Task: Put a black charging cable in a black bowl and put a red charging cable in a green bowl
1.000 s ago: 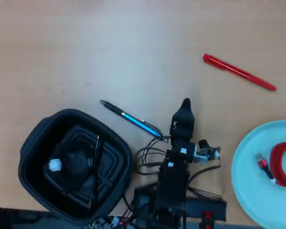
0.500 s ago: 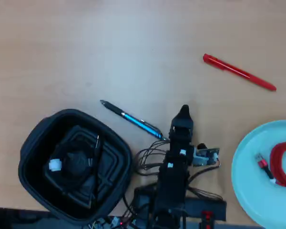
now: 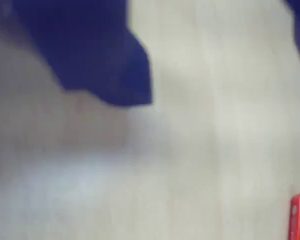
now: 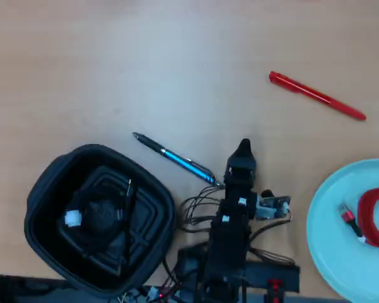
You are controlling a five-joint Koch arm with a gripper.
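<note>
Wooden table [image 4: 114, 63] fills overhead view. Black bowl [image 4: 47, 183] lower left, black cable [image 4: 98, 218] coiled inside. Green bowl [image 4: 335, 252] lower right, red cable [image 4: 369, 218] inside. Arm bottom centre; gripper [image 4: 244, 146] above bare table, empty, jaw spacing cannot tell. Red pen [image 4: 316, 95] upper right. Blue pen [image 4: 174, 158] beside gripper.

The black charging cable [image 4: 95, 218] lies coiled inside the black bowl [image 4: 44, 189]; the red charging cable [image 4: 369, 221] curls in the green bowl [image 4: 331, 246].
</note>
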